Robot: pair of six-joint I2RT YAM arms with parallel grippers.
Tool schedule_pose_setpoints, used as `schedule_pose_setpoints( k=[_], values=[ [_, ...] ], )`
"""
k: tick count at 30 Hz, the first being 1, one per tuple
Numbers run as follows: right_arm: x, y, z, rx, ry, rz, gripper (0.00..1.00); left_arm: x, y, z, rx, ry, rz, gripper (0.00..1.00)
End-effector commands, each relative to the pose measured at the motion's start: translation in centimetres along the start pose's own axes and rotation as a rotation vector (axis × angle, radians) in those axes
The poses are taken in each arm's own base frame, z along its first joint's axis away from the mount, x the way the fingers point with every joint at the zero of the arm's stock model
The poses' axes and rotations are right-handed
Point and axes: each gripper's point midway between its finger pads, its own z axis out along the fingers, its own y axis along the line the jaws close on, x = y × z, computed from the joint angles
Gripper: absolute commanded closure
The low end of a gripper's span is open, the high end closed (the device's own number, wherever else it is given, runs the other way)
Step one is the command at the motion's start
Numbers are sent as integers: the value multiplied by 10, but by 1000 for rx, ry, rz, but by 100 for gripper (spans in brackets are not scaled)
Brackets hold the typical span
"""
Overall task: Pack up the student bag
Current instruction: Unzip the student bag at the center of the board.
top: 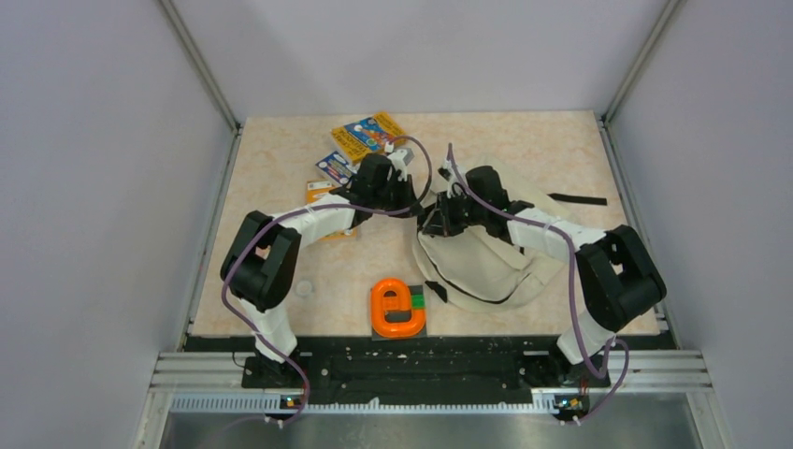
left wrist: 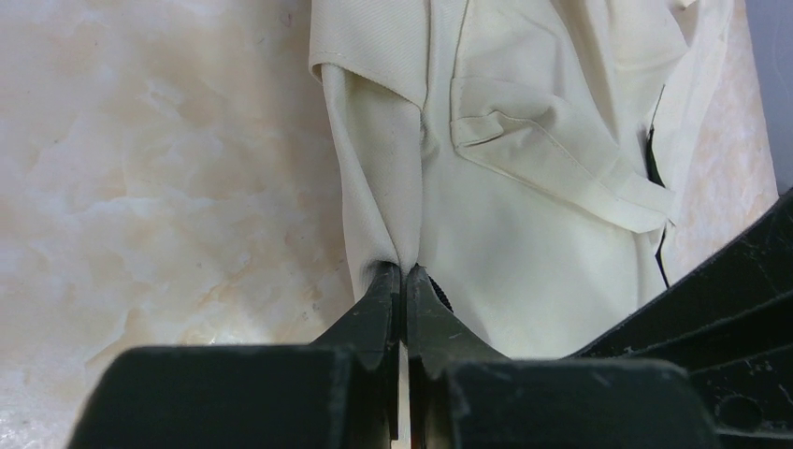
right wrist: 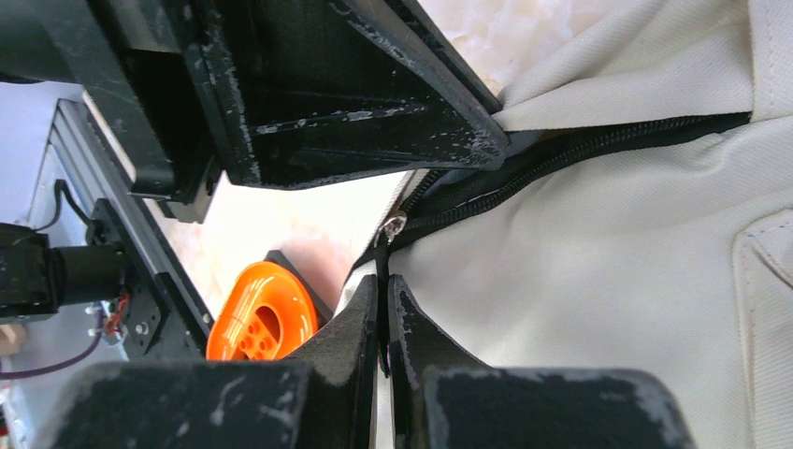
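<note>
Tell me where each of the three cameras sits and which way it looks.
Top: above, behind the bases, looking down at the table; both arms show.
Left wrist: along the left gripper, shut on a bag fold.
Right wrist: along the right gripper, shut on the bag's black zipper pull cord.
Shared: top and right wrist both show the orange toy.

the student bag (top: 486, 267) is cream with a black zipper (right wrist: 580, 152). the counter (top: 281, 159) is marbled beige. the reel (top: 382, 313) is bright orange. the booklets (top: 367, 137) are yellow and blue.
</note>
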Motion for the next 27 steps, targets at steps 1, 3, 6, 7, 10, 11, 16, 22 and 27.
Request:
schedule_pose_setpoints(
  k=[1,3,6,7,10,11,16,22,27],
  values=[
    [-15,35,-9,-86,-53,4,100,-51,-12,-11,2,-136,22,100],
    [-12,48,-7,-95,-47,-4,100,-54,-10,-8,5,-137,3,100],
    [-8,65,-6,-100,-40,-18,100,-58,-7,-3,0,-140,-8,100],
    [-6,70,-5,-98,-34,-18,100,-60,-7,-2,-1,-143,-10,100],
    [0,82,-3,-98,-23,-18,100,-66,-3,1,-9,-154,-21,100],
    [9,84,-2,-88,3,-8,100,-68,-1,2,-12,-156,-26,100],
    [30,88,-2,-42,29,-9,100,-78,7,5,-21,-168,-41,100],
    [49,84,-12,-10,32,19,100,-93,17,4,-36,-203,-38,100],
    [52,84,-31,10,9,15,100,-108,26,8,-61,-241,-11,100]
  ],
)
